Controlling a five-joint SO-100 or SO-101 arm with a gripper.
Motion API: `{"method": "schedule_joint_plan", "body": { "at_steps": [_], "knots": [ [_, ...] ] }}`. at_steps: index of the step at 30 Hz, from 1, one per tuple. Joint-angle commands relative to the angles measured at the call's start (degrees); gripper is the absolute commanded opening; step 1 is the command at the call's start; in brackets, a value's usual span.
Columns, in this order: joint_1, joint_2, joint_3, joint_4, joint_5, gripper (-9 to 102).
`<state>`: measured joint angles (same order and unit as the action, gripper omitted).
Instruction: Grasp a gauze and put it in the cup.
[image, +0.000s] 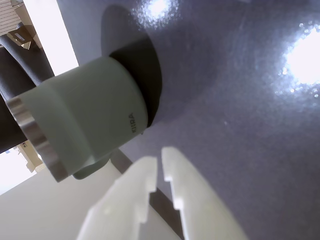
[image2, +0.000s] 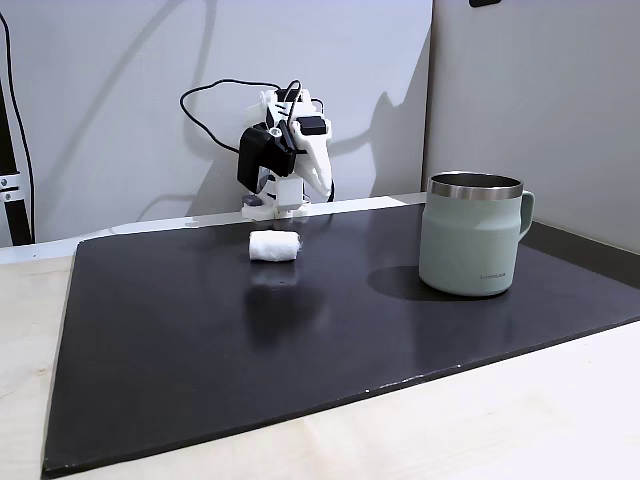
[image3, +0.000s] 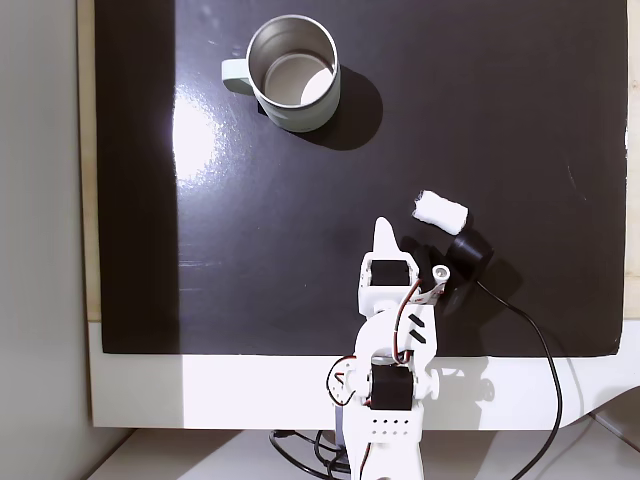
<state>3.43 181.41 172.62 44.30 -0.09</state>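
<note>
The gauze (image2: 274, 246) is a small white roll lying on its side on the black mat, in front of the folded arm. From above, the gauze (image3: 440, 210) lies just right of and slightly beyond my gripper (image3: 383, 232), not touching it. The cup (image2: 472, 240), a pale green mug with a steel rim, stands upright at the right; from above the cup (image3: 305, 120) is far ahead and to the left, and its inside shows nothing. In the wrist view the cup (image: 85, 115) is ahead of my gripper (image: 156, 159), whose white fingers are shut with nothing between them.
The black mat (image2: 250, 340) covers most of the light tabletop and has open room between the gauze and the cup. The arm's base (image3: 385, 420) sits at the mat's near edge in the view from above, with a black cable (image3: 545, 350) trailing to the right.
</note>
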Motion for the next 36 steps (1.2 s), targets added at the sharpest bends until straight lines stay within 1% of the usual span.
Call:
{"method": "schedule_joint_plan", "body": {
  "at_steps": [1,17,21,27,36],
  "knots": [
    [-0.8,0.7,-0.4,-1.8,-0.5,0],
    [-1.2,0.7,-0.5,-1.8,-0.6,0],
    [-1.4,0.7,-4.3,3.3,-0.9,0],
    [0.1,-0.3,-14.9,12.2,1.0,0],
    [6.5,-22.2,-36.8,20.2,5.5,0]
  ]
}}
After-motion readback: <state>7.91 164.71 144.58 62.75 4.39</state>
